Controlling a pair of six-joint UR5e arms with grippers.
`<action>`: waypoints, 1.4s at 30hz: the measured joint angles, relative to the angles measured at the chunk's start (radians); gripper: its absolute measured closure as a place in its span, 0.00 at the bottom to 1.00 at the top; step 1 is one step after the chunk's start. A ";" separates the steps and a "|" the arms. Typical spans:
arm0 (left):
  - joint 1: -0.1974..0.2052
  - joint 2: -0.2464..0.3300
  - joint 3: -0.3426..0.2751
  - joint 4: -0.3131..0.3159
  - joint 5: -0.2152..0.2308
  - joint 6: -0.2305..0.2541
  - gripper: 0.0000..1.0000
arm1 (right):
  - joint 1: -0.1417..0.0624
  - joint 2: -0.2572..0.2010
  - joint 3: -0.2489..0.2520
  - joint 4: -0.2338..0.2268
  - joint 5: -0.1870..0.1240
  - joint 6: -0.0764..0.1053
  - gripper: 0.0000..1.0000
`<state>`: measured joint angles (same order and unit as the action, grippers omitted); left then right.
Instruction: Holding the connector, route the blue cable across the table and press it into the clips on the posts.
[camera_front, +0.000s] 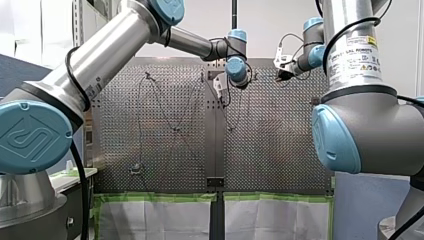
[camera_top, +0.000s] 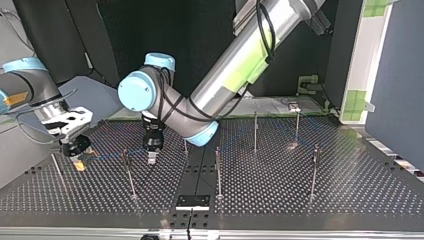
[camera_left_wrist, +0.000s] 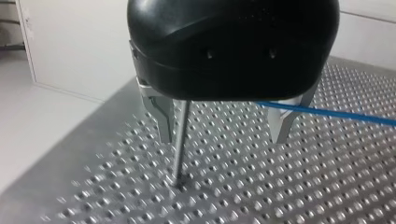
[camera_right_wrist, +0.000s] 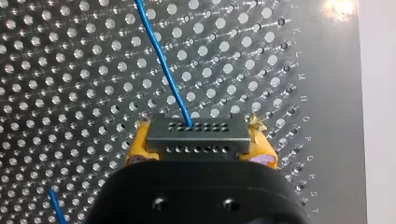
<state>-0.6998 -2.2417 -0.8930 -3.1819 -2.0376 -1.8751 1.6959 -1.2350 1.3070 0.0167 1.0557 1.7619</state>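
1. The connector (camera_right_wrist: 196, 135), clamped in the right pincer (camera_right_wrist: 200, 142)'s yellow pads, trails the cable (camera_right_wrist: 161, 60) toward the post (camera_left_wrist: 180, 140).
2. The left pincer (camera_left_wrist: 223, 133) hangs open beside that post, cable under it.
3. Likely best: keep the cable taut, press squarely.
4. Other posts (camera_top: 217, 172) past it on the table (camera_left_wrist: 280, 196) may snag.

I count two silver-and-blue robot arms, my left arm (camera_top: 240, 65) and my right arm (camera_top: 30, 85); one thin blue cable (camera_right_wrist: 161, 60); one grey metal connector block (camera_right_wrist: 197, 136) with two rows of holes; one perforated metal table (camera_top: 350, 190); and, in the top view, seven thin upright metal posts (camera_top: 314, 170).
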 joint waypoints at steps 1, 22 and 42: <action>-0.002 0.009 -0.008 0.005 0.002 0.002 0.00 | 0.000 0.000 0.000 0.000 0.000 0.000 1.00; -0.058 0.217 -0.216 0.017 0.007 0.035 0.00 | 0.006 0.000 0.000 0.005 -0.002 0.001 1.00; -0.050 0.436 -0.435 0.201 0.000 0.017 0.00 | 0.016 0.000 0.001 0.006 -0.002 0.000 1.00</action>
<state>-0.7501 -1.8059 -1.3282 -2.9814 -2.0374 -1.8577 1.7119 -1.2347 1.3079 0.0228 1.0542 1.7619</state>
